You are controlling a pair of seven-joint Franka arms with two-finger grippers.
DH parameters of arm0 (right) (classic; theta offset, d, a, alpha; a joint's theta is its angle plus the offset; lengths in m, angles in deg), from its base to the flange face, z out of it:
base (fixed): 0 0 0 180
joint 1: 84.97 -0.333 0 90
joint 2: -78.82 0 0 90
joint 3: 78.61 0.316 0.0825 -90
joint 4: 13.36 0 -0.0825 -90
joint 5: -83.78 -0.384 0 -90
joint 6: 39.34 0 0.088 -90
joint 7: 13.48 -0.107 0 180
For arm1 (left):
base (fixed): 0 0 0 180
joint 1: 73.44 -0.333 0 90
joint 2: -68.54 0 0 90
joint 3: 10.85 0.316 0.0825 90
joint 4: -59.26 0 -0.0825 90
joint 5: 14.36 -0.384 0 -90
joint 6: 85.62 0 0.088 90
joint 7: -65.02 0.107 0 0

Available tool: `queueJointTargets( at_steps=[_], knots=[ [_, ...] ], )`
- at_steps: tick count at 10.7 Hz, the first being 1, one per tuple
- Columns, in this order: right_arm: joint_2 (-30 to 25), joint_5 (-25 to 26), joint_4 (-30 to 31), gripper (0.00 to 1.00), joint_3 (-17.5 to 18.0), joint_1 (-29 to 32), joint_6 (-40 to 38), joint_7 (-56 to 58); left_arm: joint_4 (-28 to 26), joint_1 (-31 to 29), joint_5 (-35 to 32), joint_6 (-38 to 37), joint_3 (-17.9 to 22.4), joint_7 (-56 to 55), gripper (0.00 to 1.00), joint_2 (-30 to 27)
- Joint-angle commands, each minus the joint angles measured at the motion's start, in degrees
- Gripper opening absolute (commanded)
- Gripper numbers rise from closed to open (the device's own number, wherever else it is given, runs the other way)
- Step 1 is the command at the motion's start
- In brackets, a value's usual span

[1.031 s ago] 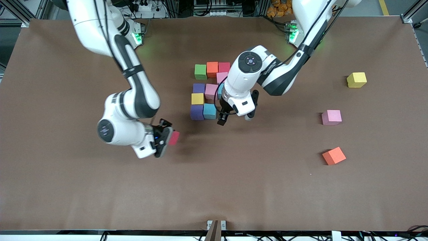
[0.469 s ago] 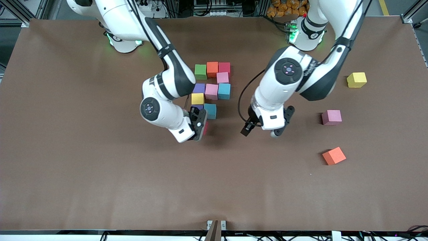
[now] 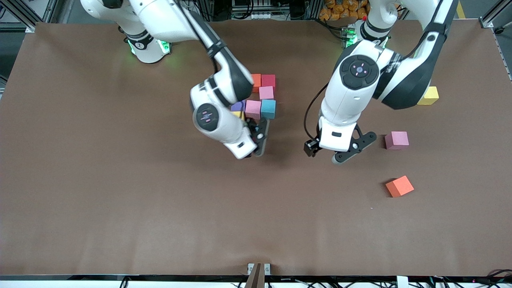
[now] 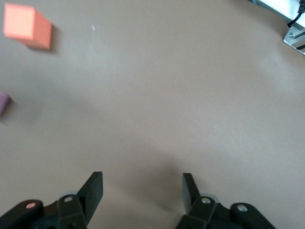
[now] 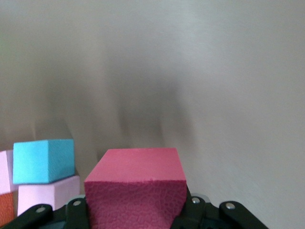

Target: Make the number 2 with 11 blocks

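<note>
The right gripper (image 5: pixel 136 210) squeezes a dark pink foam cube (image 5: pixel 137 187), just beside the group of coloured foam blocks (image 3: pixel 261 98). The left gripper (image 4: pixel 141 193) hangs open over the bare brown table (image 3: pixel 120 200)

No legible text, labels or numbers in any view.
The blocks (image 3: pixel 268 109) carry plain coloured faces with no letters or digits, and the brown table (image 3: pixel 120 208) bears no markings (the round caps on the arms' joints show only small lit dots, not characters). A dark strip of lettering may run along the left arm's forearm, but it cannot be read.
</note>
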Motion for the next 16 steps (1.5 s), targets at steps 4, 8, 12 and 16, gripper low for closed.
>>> queueJointTargets(
  at_steps=[4, 8, 12, 16],
  knots=[
    [3.24, 5.44, -0.66, 0.00, -0.24, -6.96, 2.99, -2.13, -0.45, -7.16, -1.47, -3.25, -0.21, 17.51, 0.76, -5.22],
    [3.94, 6.84, 4.10, 0.00, -0.77, -9.78, 9.07, -3.54, -0.46, -9.54, -1.39, -5.00, -0.21, 22.02, 0.76, -6.80],
    [4.29, 9.04, 6.55, 0.00, -0.95, -10.14, 10.82, -4.77, -0.46, -10.68, -1.12, -7.20, -0.21, 24.47, 0.76, -8.12],
    [5.78, 9.13, 6.73, 0.00, -0.86, -10.23, 14.25, -6.26, -0.37, -12.18, -0.24, -9.22, -0.30, 28.34, 0.76, -8.91]
  ],
)
